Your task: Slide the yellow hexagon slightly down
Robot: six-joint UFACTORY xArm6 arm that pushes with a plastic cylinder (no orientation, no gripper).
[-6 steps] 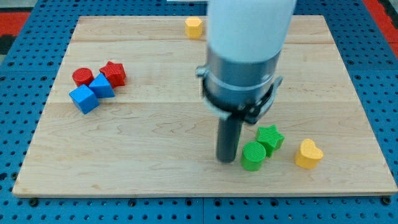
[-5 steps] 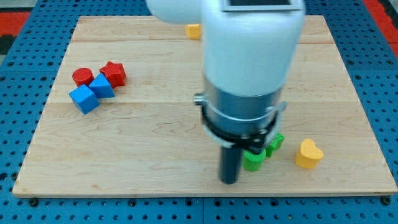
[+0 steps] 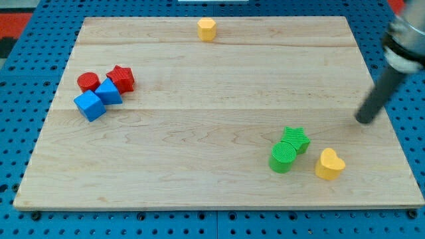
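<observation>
The yellow hexagon [image 3: 207, 28] sits at the top edge of the wooden board [image 3: 212, 79], a little left of centre. My tip [image 3: 364, 119] is at the view's right, near the board's right edge, far from the hexagon. It stands up and to the right of the green star [image 3: 295, 139] and the yellow heart [image 3: 329, 164], touching no block.
A green cylinder [image 3: 283, 157] touches the green star at its lower left. At the left are a red cylinder [image 3: 87, 81], a red star [image 3: 121, 78], a blue cube and a blue triangle [image 3: 108, 91] [image 3: 89, 105], bunched together. A blue pegboard [image 3: 405, 53] surrounds the board.
The arm swung from just left of the green cylinder to the board's right edge. The green cylinder and star now sit slightly further right and further back than a moment ago.
</observation>
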